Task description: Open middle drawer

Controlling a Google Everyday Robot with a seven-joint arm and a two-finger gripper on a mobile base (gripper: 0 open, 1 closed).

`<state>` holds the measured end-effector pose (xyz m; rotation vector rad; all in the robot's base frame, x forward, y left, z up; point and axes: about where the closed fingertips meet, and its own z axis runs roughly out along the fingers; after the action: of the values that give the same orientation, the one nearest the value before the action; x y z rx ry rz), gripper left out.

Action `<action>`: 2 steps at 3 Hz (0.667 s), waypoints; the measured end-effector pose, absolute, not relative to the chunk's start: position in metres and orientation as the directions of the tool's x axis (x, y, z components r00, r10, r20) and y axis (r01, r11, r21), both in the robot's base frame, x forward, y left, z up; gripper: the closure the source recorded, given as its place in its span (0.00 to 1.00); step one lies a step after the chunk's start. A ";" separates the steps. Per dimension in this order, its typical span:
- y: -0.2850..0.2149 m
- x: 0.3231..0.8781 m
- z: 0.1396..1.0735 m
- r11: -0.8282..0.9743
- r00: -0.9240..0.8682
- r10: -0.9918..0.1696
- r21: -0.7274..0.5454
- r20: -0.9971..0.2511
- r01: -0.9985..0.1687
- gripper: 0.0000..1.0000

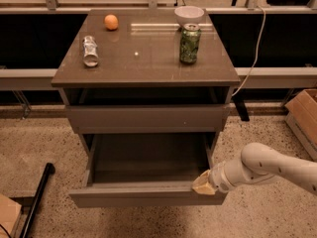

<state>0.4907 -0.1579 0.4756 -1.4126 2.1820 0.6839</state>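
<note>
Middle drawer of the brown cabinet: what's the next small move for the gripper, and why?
Probably ease the beige-tipped gripper back off the grey-brown middle drawer. The drawer stands well out from the brown cabinet, its floor showing nearly to the back, and the gripper sits at the right end of its front panel, so the opening looks done.

Brown worktop (143, 66) has four things on it. There's an orange (111, 22) up at 11 o'clock and a silver can (90, 50) lying on its side around 9. A green can (189, 44) stands upright at 2, with a pale bowl (189, 15) just behind it at 1. The end effector (203, 183) sits way below at 5 o'clock, at the right end of the middle drawer (143, 196) front.
</note>
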 end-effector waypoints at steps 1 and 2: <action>-0.156 0.491 0.474 0.349 -0.373 -0.699 0.164 -0.610 -0.923 0.81; -0.153 0.491 0.474 0.345 -0.368 -0.704 0.161 -0.607 -0.925 0.57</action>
<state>0.4905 -0.1530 0.4739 -1.4254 2.1796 0.6833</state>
